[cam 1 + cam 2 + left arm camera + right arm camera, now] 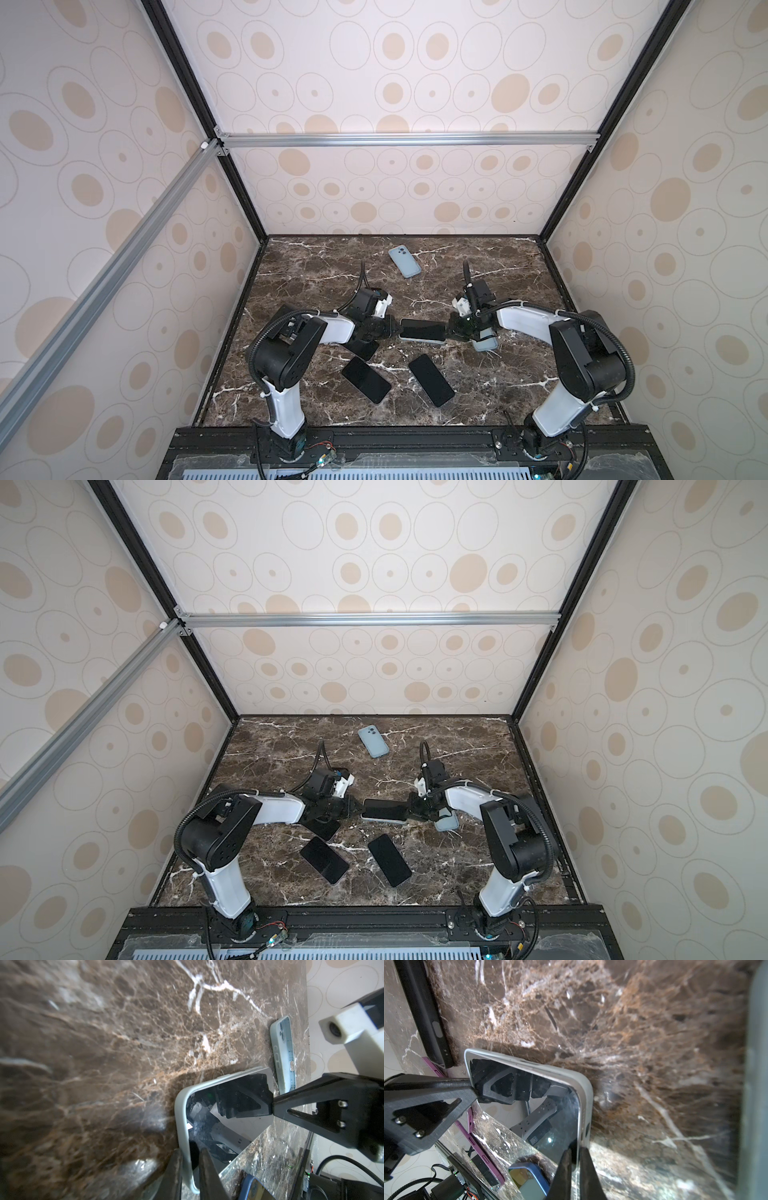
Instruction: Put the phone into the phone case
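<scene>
Near held phone (422, 331): dark phone (431, 380), blue case (486, 344) just beside.

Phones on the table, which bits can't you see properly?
- Held phone, both top views: ends covered by the left claw and right claw.
- Blue-grey case, both top views: half under the right claw.
- Dark phone, both top views: mostly under the left arm.
- Grey-blue strip, right wrist view: blurred, cut off by the edge.

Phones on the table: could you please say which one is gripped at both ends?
The pale-cased middle phone: left gripper and right gripper have jaws closed on its short ends; the front-left phone and front-right phone lie free.
</scene>
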Robot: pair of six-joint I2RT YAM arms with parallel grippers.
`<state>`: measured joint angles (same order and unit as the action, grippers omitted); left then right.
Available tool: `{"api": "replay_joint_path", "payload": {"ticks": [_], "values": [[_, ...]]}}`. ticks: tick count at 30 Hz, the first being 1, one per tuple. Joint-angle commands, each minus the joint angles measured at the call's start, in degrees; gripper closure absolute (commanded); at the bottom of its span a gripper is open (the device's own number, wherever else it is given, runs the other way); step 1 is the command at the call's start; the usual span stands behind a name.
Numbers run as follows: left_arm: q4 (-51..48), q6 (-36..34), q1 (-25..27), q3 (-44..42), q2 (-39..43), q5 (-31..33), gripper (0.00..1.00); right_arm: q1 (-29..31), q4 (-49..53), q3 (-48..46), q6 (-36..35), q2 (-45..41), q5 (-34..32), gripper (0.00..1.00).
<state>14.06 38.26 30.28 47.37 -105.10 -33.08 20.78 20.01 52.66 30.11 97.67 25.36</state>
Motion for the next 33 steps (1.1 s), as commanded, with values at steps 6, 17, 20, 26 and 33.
{"api": "replay_joint_path", "payload": {"ticks": [6, 17, 20, 26, 33], "values": [[1.1, 1.2, 3.1, -0.2, -1.3, -3.0, 0.84, 4.8, -0.1, -2.1, -1.0, 8.2, -4.5, 0.9], [1.7, 2.1, 3.4, -0.7, -2.2, -3.3, 0.84, 7.3, -1.6, -3.1, -0.1, 14.9, -6.7, 0.93], [1.7, 2.2, 3.4, -0.8, -2.3, -3.3, 0.84, 7.6, -1.8, -3.4, 0.0, 15.9, -7.3, 0.93], [1.7, 2.4, 3.4, -0.7, -2.5, -3.6, 0.84, 8.0, -2.5, -3.7, 0.2, 18.3, -7.9, 0.93], [1.7, 2.4, 3.4, -0.7, -2.5, -3.7, 0.84, 8.8, -2.8, -3.4, 0.2, 21.2, -8.7, 0.93]]}}
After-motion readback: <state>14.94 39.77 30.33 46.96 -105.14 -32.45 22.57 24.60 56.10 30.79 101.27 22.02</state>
